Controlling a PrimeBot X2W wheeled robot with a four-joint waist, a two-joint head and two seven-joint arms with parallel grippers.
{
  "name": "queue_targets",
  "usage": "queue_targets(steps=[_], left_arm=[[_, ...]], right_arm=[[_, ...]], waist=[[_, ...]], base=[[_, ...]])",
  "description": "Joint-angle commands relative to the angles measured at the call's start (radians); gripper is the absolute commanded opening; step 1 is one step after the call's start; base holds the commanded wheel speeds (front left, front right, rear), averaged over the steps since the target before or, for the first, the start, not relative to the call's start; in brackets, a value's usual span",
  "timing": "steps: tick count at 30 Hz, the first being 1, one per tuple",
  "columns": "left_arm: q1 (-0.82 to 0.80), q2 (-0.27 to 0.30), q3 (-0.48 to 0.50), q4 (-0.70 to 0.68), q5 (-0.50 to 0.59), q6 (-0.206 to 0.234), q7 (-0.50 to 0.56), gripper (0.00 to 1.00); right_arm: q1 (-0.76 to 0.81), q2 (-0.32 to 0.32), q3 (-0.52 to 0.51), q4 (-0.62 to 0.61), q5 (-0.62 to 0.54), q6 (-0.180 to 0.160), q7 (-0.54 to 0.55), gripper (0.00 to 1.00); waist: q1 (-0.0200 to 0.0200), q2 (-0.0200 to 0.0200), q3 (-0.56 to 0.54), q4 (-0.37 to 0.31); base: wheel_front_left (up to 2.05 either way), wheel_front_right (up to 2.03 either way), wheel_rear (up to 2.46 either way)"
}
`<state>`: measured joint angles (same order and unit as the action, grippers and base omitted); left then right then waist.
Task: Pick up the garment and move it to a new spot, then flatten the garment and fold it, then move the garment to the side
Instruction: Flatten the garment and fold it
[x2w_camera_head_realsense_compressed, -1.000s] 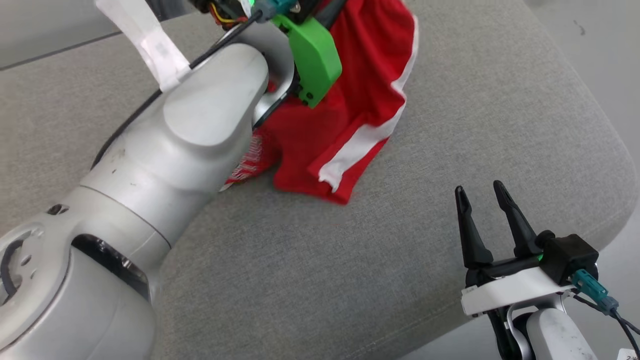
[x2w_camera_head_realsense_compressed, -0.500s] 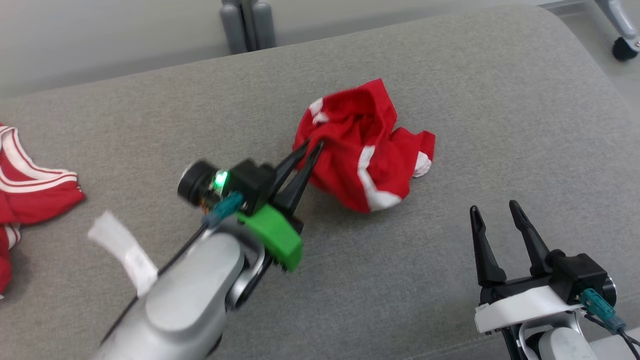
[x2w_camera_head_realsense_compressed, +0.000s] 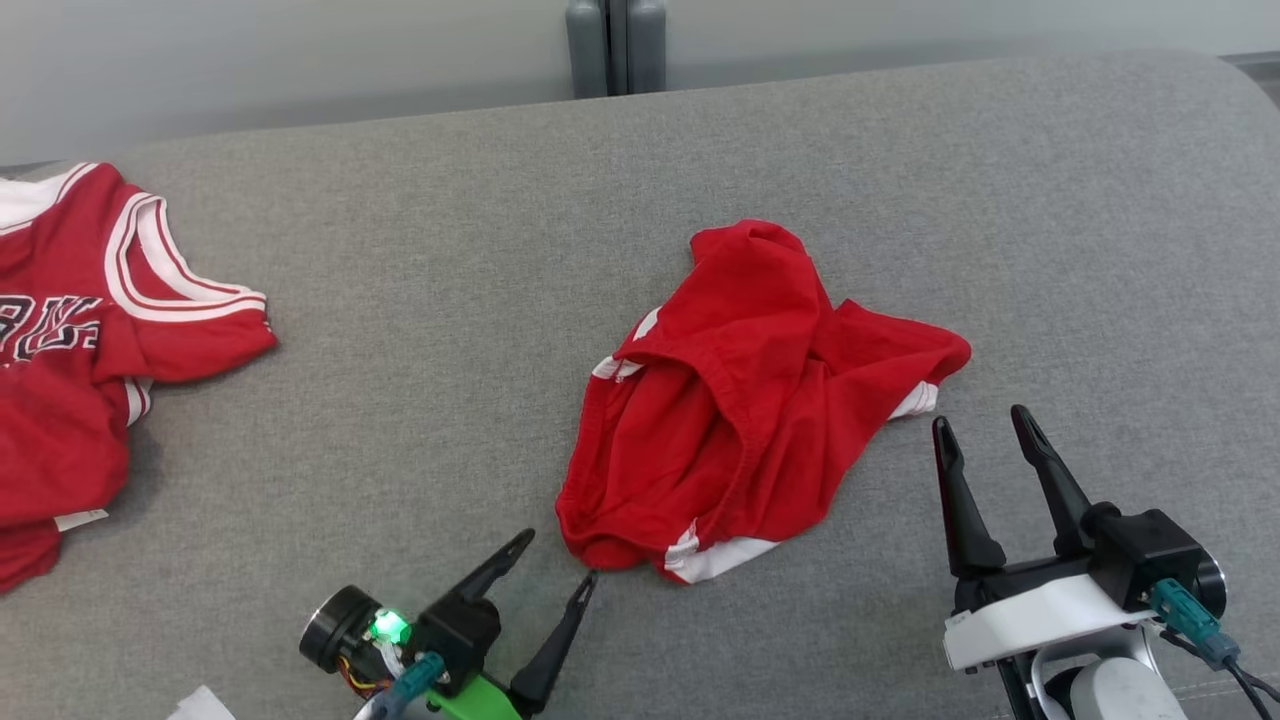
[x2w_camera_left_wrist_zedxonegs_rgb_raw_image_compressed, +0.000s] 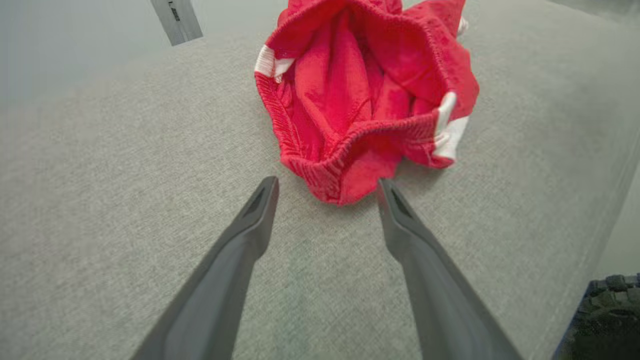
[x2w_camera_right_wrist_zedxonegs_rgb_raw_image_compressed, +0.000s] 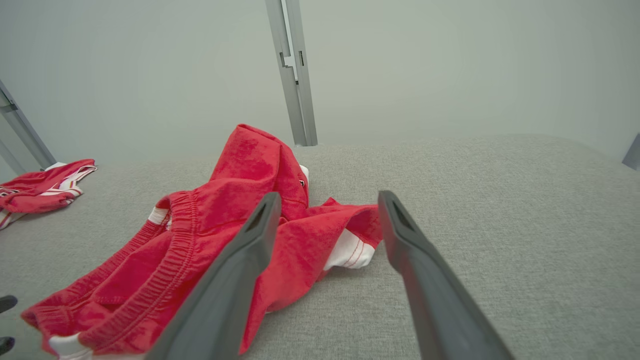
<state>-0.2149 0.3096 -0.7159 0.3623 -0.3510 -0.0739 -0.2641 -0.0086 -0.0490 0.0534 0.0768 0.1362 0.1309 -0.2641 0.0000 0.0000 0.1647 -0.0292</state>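
The garment (x2w_camera_head_realsense_compressed: 740, 420) is a pair of red shorts with white side stripes, lying crumpled on the grey cushioned surface (x2w_camera_head_realsense_compressed: 420, 300). My left gripper (x2w_camera_head_realsense_compressed: 560, 556) is open just off the near-left waistband corner, touching nothing. In the left wrist view the elastic waistband of the garment (x2w_camera_left_wrist_zedxonegs_rgb_raw_image_compressed: 360, 90) gapes right beyond the open left gripper (x2w_camera_left_wrist_zedxonegs_rgb_raw_image_compressed: 325, 182). My right gripper (x2w_camera_head_realsense_compressed: 980, 418) stands open to the right of the shorts, close to a white-cuffed leg. The right wrist view has the garment (x2w_camera_right_wrist_zedxonegs_rgb_raw_image_compressed: 225, 235) low and left, partly behind the right gripper (x2w_camera_right_wrist_zedxonegs_rgb_raw_image_compressed: 327, 195).
A red jersey (x2w_camera_head_realsense_compressed: 90, 330) with white trim lies at the far left and appears small in the right wrist view as the jersey (x2w_camera_right_wrist_zedxonegs_rgb_raw_image_compressed: 40, 187). A grey post (x2w_camera_head_realsense_compressed: 615, 45) stands behind the surface. The cushion's rounded edge (x2w_camera_head_realsense_compressed: 1240, 90) falls away at the right.
The head camera has shifted. My left gripper, shut on the shorts over a second ago, has opened and pulled back toward me; the shorts now lie slack on the cushion. The right gripper stays open.
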Motion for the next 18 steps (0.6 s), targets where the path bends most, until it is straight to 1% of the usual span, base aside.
queue_targets(steps=[1,4,8,14,18], left_arm=[[0.018,0.02,-0.011,-0.013,0.038,-0.002,0.0,1.0],[0.021,0.046,-0.041,-0.045,0.099,-0.01,0.0,1.0],[-0.023,0.047,-0.079,-0.066,0.133,-0.022,0.009,1.0],[-0.102,0.029,-0.119,-0.086,0.147,-0.038,0.088,1.0],[-0.149,0.033,-0.15,-0.09,0.133,-0.048,0.16,1.0]], right_arm=[[0.009,-0.002,0.001,0.002,0.001,0.0,0.0,1.0],[0.015,-0.003,0.001,0.001,0.001,0.0,0.0,1.0],[0.021,-0.005,0.003,0.004,0.002,0.0,0.0,1.0],[0.005,-0.007,0.007,0.004,0.006,0.0,0.0,1.0],[-0.001,-0.007,0.009,0.005,0.008,0.0,0.0,1.0]], waist=[[0.0,0.0,-0.015,0.008],[0.0,0.0,-0.021,0.009],[0.0,0.0,-0.026,0.003],[0.0,0.0,-0.015,-0.024],[0.0,0.0,-0.004,-0.047]], base=[[0.0,0.0,0.0],[0.0,0.0,0.0],[0.0,0.0,0.0],[0.0,0.0,0.0],[0.0,0.0,0.0]])
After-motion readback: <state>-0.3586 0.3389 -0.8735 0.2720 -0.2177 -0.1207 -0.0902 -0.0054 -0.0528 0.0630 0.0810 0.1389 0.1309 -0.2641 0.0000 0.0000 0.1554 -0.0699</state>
